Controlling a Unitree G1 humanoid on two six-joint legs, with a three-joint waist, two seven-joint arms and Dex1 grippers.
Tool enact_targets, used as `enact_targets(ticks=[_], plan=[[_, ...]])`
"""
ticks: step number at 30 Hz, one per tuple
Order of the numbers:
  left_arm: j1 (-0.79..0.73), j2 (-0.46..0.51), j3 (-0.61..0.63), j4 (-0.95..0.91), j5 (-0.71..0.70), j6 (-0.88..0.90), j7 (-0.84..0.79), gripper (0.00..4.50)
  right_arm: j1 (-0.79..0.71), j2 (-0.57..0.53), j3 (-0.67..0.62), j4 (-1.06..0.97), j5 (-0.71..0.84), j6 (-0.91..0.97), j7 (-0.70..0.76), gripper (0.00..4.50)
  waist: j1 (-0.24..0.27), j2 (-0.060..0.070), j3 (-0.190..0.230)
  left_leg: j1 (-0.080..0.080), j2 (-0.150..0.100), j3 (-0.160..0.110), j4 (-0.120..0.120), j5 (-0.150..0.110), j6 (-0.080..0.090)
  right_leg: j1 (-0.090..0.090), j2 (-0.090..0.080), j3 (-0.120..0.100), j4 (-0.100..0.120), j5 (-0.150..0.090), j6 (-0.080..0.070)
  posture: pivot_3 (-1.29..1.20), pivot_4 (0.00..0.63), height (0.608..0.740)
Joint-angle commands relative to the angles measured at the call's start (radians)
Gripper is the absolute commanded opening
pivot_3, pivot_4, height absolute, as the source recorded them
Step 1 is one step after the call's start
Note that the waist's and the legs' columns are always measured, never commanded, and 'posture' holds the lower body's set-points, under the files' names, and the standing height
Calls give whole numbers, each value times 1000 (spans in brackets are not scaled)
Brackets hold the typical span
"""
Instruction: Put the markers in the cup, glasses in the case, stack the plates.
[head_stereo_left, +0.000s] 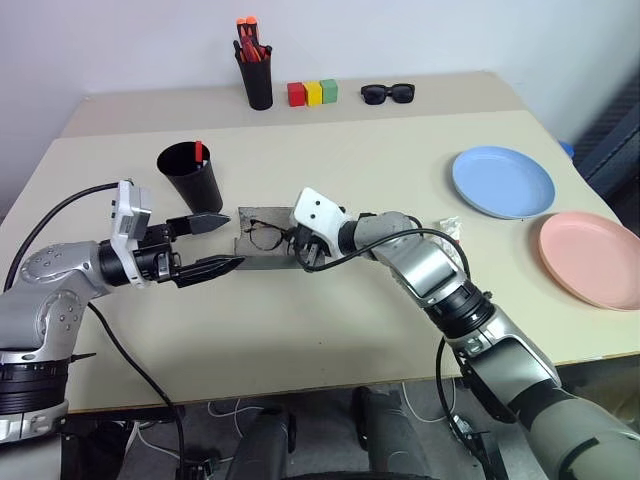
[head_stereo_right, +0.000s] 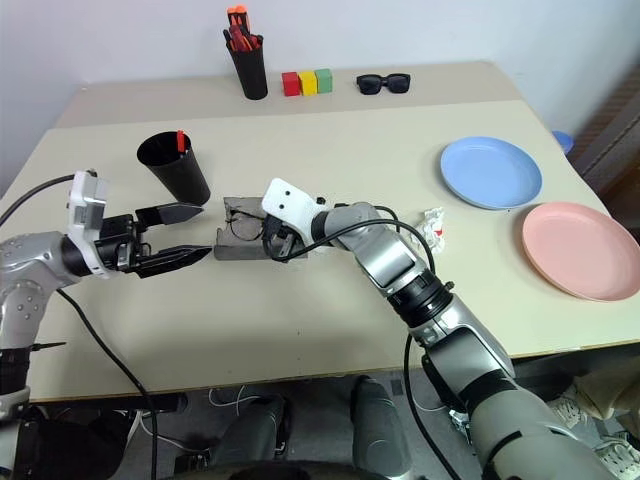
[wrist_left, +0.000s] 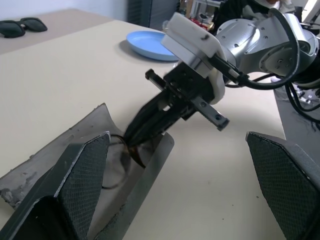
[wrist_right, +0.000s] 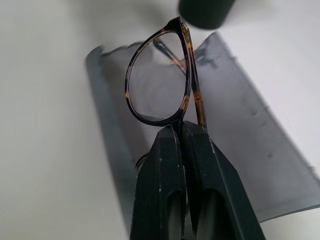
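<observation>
My right gripper (wrist_right: 186, 131) is clenched on the glasses (wrist_right: 159, 80), holding them over the open grey case (head_stereo_left: 262, 243), which lies near the middle of the table (head_stereo_left: 330, 330); they are in the mouth of the case but, as far as I can judge, not yet laid flat inside. My left gripper (head_stereo_left: 213, 245) hangs released, jaws wide, just beside the case's near end, holding nothing. The black cup (head_stereo_left: 190, 172) stands just behind the case with a red-tipped marker (head_stereo_left: 198, 151) poking out; I cannot tell whether a second marker is inside. The blue plate (head_stereo_left: 502, 181) and pink plate (head_stereo_left: 592, 258) lie side by side, apart, unstacked.
</observation>
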Motion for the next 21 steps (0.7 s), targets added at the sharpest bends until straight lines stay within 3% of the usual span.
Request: enact_targets(ticks=[1, 5, 8, 15, 21], plan=[[5, 3, 19, -39, -25, -3, 8, 4500, -13, 4, 10, -18, -36, -37, 23, 23, 0, 0, 0, 0, 0, 0, 0, 0, 0, 0, 0, 0, 0, 0, 0, 0, 150, 740], [14, 4, 27, -46, -30, 1, 16, 4500, -17, 26, 2, 9, -57, -44, 30, 23, 0, 0, 0, 0, 0, 0, 0, 0, 0, 0, 0, 0, 0, 0, 0, 0, 150, 740], [30, -4, 26, -54, -23, -14, 27, 4500, -26, 41, -17, 10, -61, -40, 31, 894, 0, 0, 0, 0, 0, 0, 0, 0, 0, 0, 0, 0, 0, 0, 0, 0, 150, 740], [43, -9, 29, -80, -33, -12, 46, 4500, -45, 51, -47, 21, -65, -30, 37, 4298, 1, 0, 0, 0, 0, 0, 0, 1, -1, 0, 0, 0, 1, 0, 0, 0, 150, 740], [7, -15, 18, -57, -36, 5, 72, 4500, -32, 79, -204, -58, 23, -74, -10, 4406, 1, 0, 0, 0, 0, 0, 0, 1, -1, 0, 0, 0, 1, 0, 0, 0, 150, 740]])
